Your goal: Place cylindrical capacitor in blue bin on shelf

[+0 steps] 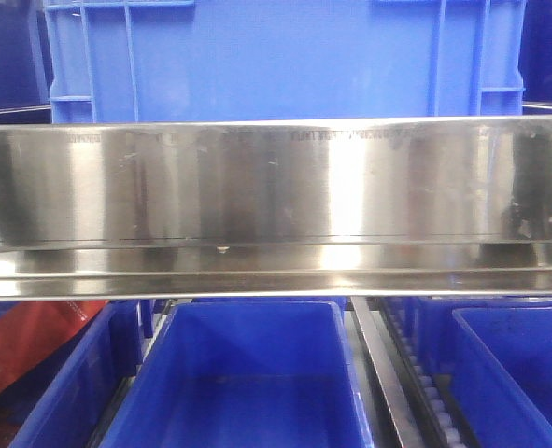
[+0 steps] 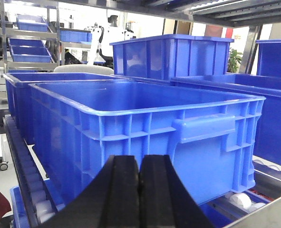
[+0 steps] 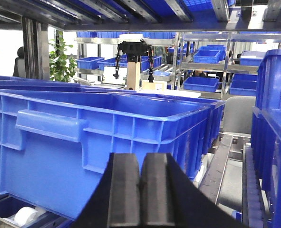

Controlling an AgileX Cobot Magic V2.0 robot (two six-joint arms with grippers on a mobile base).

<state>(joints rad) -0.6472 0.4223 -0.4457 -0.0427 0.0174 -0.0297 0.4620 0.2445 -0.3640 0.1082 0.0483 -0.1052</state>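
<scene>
The shelf's shiny scratched steel rail (image 1: 276, 187) crosses the front view. One blue bin (image 1: 257, 56) stands above it, and another blue bin (image 1: 243, 373) sits open and empty below. In the left wrist view my left gripper (image 2: 140, 164) is shut with nothing between its black fingers, facing the side wall of a large blue bin (image 2: 145, 118). My right gripper (image 3: 140, 164) is likewise shut and empty, in front of a blue bin (image 3: 97, 137) with a handle lug. The cylindrical capacitor is out of view.
Roller tracks (image 1: 425, 383) run between the lower bins, with white rollers (image 2: 40, 199) beside the right bin. More blue bins (image 1: 518, 373) flank the middle one. A red object (image 1: 23, 345) lies at lower left. Other racks and a black robot arm (image 3: 133, 52) stand far behind.
</scene>
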